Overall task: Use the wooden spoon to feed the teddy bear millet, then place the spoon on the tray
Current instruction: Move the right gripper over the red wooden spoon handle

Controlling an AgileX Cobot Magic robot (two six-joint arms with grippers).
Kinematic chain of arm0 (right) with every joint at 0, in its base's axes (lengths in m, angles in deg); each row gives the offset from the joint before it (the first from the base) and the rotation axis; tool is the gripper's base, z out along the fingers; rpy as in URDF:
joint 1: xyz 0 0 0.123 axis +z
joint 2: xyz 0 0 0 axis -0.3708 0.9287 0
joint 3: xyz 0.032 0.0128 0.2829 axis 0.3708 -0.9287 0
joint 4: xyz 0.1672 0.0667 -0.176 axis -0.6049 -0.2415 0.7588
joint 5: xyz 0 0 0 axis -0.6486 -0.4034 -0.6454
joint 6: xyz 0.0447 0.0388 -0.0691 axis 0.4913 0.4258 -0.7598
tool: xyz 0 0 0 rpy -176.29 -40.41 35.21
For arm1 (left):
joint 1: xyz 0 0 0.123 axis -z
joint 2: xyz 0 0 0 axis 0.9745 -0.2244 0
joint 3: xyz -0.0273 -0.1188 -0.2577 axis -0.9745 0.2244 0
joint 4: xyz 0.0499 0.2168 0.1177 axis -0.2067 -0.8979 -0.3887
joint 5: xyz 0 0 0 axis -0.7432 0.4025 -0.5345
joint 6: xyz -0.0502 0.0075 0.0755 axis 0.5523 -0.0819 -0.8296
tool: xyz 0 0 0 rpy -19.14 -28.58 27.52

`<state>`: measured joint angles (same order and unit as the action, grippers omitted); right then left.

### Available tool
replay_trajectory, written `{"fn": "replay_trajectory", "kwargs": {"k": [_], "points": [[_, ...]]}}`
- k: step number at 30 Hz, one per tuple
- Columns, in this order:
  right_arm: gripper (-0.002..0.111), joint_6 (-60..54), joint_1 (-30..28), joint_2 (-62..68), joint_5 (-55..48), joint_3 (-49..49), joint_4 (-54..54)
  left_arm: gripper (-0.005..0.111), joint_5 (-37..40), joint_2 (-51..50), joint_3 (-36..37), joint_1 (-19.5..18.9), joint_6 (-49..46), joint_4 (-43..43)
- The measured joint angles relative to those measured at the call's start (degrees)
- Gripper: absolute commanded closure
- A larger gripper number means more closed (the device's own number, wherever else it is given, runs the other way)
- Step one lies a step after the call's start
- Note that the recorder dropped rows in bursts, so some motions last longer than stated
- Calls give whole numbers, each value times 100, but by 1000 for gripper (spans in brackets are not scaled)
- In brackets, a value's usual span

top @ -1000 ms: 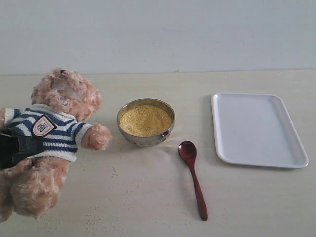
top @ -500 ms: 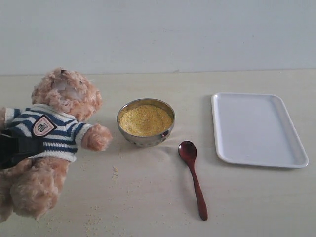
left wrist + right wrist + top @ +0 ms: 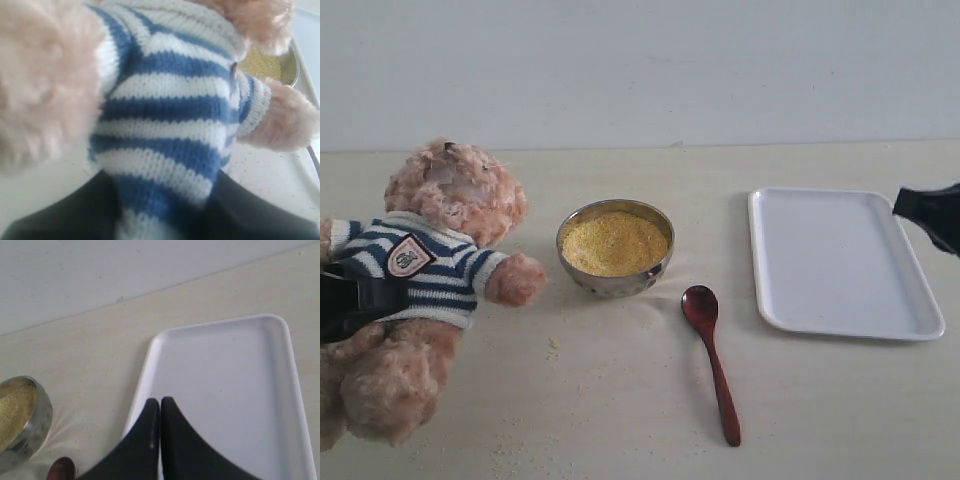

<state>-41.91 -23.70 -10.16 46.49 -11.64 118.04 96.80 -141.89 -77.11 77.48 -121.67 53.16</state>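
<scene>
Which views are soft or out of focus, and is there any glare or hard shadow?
Exterior view: flat, even light, faint shadows; the teddy bear has a washed-out patch on its face. Left wrist view: its fur near the lens is blurred, the striped knit sharper. Right wrist view: the right gripper is a featureless black shape, the tray nearly contrast-free white.

- One teddy bear (image 3: 455, 195), in one navy-and-white striped sweater (image 3: 440, 275) that bears one shield badge (image 3: 408, 255).
- One round metal bowl (image 3: 617, 286), with one heap of millet (image 3: 613, 243) in it.
- One wooden spoon (image 3: 712, 365).
- One white rectangular tray (image 3: 840, 262).
- Two black grippers: the left gripper (image 3: 360, 300) and the right gripper (image 3: 160, 403).
- One table (image 3: 620, 430).
- Loose millet grains (image 3: 552, 346) on the table: many, too small and too scattered to count.
</scene>
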Motion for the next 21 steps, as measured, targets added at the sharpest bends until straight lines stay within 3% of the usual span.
{"fn": "replay_trajectory", "kwargs": {"k": [4, 7, 16, 21], "points": [[109, -2083, 730, -68, 1325, -1147, -1139, 102, 0, 0, 0, 0, 0, 0], [109, -3075, 1640, -80, 2024, -1705, -1535, 102, 0, 0, 12, 0, 0, 0], [109, -4393, 4198, -60, 1646, -1646, -3316, 102, 0, 0, 121, 0, 0, 0], [109, -5608, 5305, 623, 1718, -1147, -5609, 102, 0, 0, 121, 0, 0, 0]]}}
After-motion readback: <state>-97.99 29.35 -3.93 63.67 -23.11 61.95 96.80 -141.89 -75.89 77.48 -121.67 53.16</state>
